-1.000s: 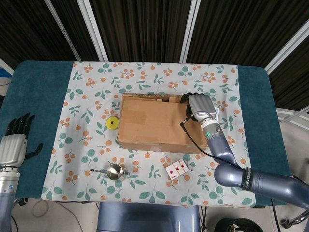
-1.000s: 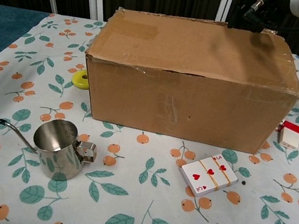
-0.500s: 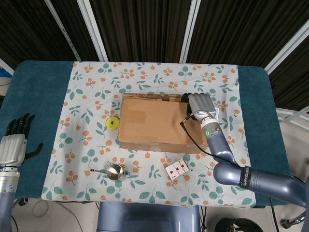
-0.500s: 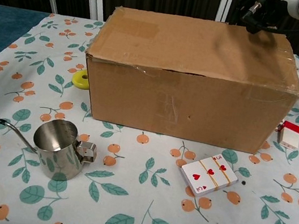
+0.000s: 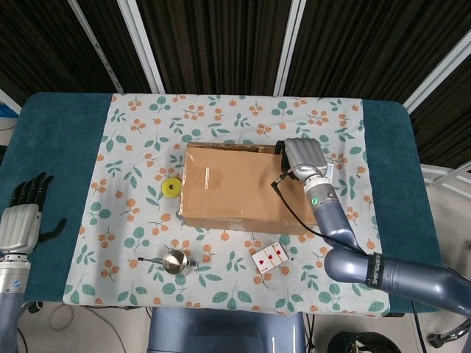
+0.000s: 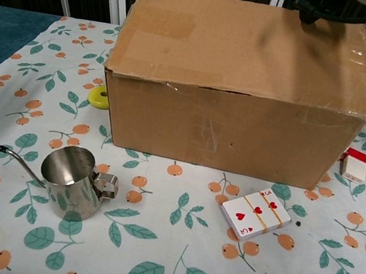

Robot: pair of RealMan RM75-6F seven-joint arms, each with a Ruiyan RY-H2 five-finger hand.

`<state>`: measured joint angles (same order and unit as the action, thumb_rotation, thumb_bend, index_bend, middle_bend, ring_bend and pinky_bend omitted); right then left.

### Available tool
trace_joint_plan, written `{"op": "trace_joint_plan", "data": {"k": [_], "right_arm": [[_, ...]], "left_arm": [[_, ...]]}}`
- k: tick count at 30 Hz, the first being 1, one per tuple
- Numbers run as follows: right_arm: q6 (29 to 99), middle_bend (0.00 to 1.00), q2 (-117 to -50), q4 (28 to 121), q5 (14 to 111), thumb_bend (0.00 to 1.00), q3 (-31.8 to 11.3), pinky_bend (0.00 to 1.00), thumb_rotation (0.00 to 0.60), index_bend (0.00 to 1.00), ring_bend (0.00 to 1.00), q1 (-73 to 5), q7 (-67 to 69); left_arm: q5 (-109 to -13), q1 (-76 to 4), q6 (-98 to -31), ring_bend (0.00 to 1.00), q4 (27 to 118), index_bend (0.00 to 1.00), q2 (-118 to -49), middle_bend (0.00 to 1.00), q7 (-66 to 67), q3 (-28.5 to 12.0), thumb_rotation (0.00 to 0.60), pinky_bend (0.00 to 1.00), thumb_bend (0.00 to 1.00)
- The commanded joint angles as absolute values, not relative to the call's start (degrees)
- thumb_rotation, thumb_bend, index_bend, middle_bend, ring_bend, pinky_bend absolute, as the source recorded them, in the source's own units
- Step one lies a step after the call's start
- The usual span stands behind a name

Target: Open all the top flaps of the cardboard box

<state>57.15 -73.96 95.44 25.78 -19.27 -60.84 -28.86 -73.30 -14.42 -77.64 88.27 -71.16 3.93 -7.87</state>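
The brown cardboard box (image 5: 235,193) (image 6: 236,93) stands in the middle of the floral cloth. Its long top flap (image 6: 248,42) is tilted, with the far edge raised. My right hand (image 5: 302,156) (image 6: 330,1) grips that far edge at the box's far right corner, fingers curled over it. In the chest view only its dark fingers and cable show at the top edge. My left hand (image 5: 24,212) hovers over the table's left side, fingers spread and holding nothing.
A yellow disc (image 5: 171,188) (image 6: 98,98) lies left of the box. A steel pitcher (image 5: 175,262) (image 6: 75,182) and a banded deck of cards (image 5: 270,256) (image 6: 256,213) sit in front. A small red-and-white box (image 6: 355,164) is at the right.
The right hand has risen with the flap's far edge, so the top flap now slopes upward. The left hand has stayed put.
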Motion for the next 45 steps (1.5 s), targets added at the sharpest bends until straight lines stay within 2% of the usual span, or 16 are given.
{"op": "trace_joint_plan", "data": {"k": [1,14,19,25,38,41,45], "right_arm": [[57.36,0.59,-72.98,96.93,25.57,1.00,-20.20,0.44,0.600,0.55,0.57,-61.28,-28.86],[57.90,0.58,-67.74,106.52,12.11,1.00,-26.10,0.44,0.600,0.55,0.57,-64.01,-28.49],[57.24,0.58,-64.30,111.14,4.44,1.00,-28.29,0.44,0.600,0.55,0.57,-65.57,-28.08],[56.75,0.58,-59.54,117.54,0.16,1.00,-31.58,0.44,0.600,0.55,0.57,-66.14,-25.39],[50.28,0.58,-52.20,123.13,-8.95,1.00,-32.96,0.44,0.600,0.55,0.57,-68.07,-22.71],[47.29,0.58,-50.38,124.29,-12.15,1.00,-33.04,0.44,0.600,0.55,0.57,-68.37,-21.51],[38.23,0.58,-46.43,125.24,-19.21,1.00,-33.57,0.44,0.600,0.55,0.57,-68.51,-18.65]], "left_arm": [[-73.30,-14.39,-77.65,0.00,88.26,0.00,-71.17,0.00,3.88,-7.93,0.600,0.00,0.27],[-73.51,-14.26,-77.72,0.00,88.00,0.00,-71.37,0.00,3.76,-8.14,0.600,0.00,0.27],[-74.06,-14.31,-77.87,0.00,87.51,0.00,-71.57,0.00,4.11,-8.07,0.600,0.00,0.28],[-74.40,-14.27,-77.92,0.00,87.15,0.00,-71.84,0.00,4.21,-8.02,0.600,0.00,0.28],[-74.77,-14.23,-78.03,0.00,86.81,0.00,-72.16,0.00,4.18,-8.10,0.600,0.00,0.28],[-74.77,-14.20,-78.03,0.00,86.70,0.00,-72.21,0.00,4.09,-8.13,0.600,0.00,0.28],[-74.86,-14.20,-77.97,0.00,86.60,0.00,-72.24,0.00,4.12,-8.10,0.600,0.00,0.28]]}}
